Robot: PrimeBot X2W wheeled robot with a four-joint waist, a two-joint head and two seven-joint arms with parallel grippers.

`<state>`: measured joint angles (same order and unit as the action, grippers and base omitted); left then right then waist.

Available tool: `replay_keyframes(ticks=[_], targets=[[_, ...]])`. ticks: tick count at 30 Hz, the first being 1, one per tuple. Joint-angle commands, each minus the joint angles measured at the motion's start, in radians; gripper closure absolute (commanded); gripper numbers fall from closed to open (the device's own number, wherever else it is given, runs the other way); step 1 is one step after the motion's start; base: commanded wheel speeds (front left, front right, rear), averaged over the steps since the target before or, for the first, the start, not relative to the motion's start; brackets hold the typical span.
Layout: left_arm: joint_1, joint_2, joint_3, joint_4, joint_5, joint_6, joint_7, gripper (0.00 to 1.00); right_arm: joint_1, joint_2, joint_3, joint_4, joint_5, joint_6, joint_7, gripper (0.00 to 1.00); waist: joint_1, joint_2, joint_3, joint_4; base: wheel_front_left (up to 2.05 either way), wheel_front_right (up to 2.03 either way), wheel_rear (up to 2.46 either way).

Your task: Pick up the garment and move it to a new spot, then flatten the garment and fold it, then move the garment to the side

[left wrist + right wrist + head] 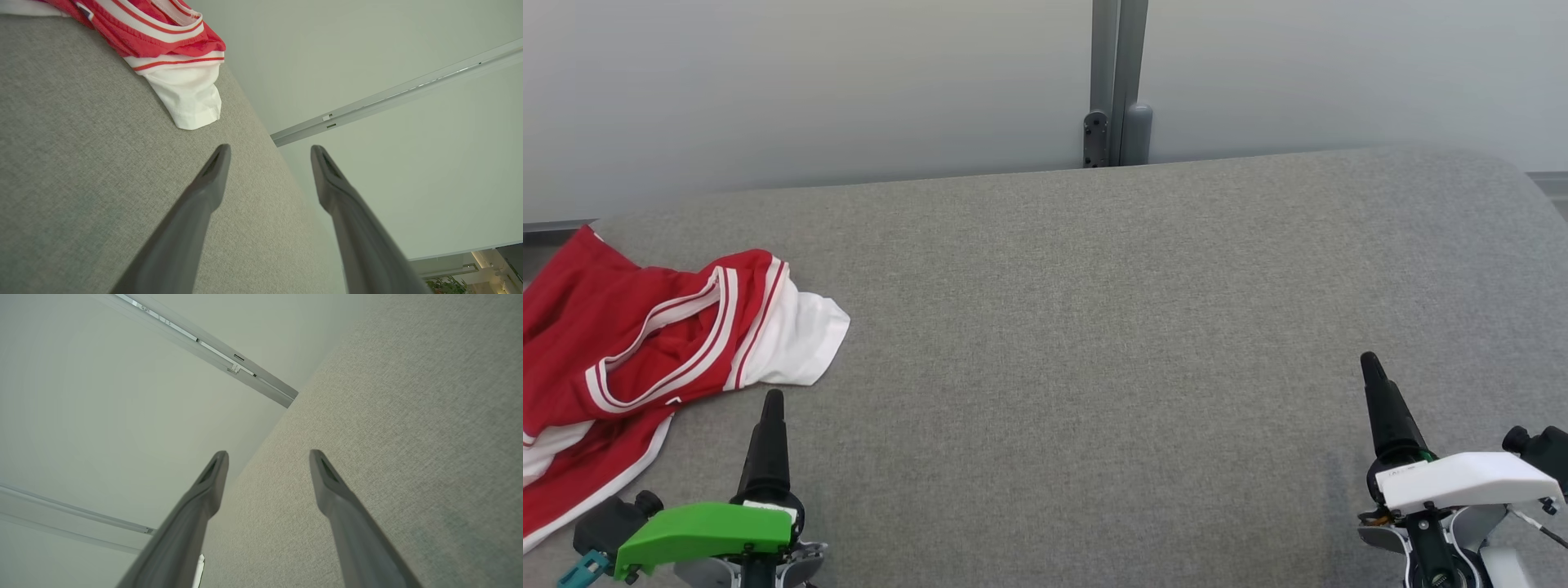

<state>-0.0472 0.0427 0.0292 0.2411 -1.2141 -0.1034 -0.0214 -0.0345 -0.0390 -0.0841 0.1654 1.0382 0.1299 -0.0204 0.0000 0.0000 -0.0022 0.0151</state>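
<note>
In the head view, the garment (645, 343), a red jersey with white trim, is seen crumpled at the left end of the grey padded surface (1094, 327). The left gripper (772, 400) is held just beside its near edge. The right gripper (1372, 363) is held well apart from it, over bare fabric.

In the left wrist view, the jaws are shown spread with nothing between them. The white sleeve (188, 98) lies ahead of the fingertips, untouched.

In the right wrist view, the jaws are likewise shown spread and empty above the surface.

The first step, the pick-up, is judged not yet begun. For the next move, the left gripper would need to be brought onto a raised fold and closed on it, so that the garment can be carried toward the open middle.
</note>
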Motion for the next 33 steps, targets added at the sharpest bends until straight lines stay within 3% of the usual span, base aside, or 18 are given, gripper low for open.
replay_keyframes(ticks=[1,13,33], targets=[[-0.007,0.006,-0.004,-0.017,0.05,0.005,-0.012,0.0,-0.002,-0.007,0.005,-0.026,-0.057,0.001,-0.013,0.0,0.0,0.0,0.0,0.001,0.0,0.0,0.0],[0.005,0.012,-0.025,-0.034,0.307,0.015,-0.054,0.0,0.017,-0.012,0.026,-0.055,-0.322,0.001,-0.055,0.0,0.0,0.0,0.0,0.008,0.0,0.0,0.0],[0.023,0.038,-0.018,-0.004,0.603,0.012,-0.114,0.0,0.024,-0.028,0.056,-0.042,-0.603,0.001,-0.115,0.0,0.0,0.0,-0.008,0.011,0.0,0.0,0.0]])
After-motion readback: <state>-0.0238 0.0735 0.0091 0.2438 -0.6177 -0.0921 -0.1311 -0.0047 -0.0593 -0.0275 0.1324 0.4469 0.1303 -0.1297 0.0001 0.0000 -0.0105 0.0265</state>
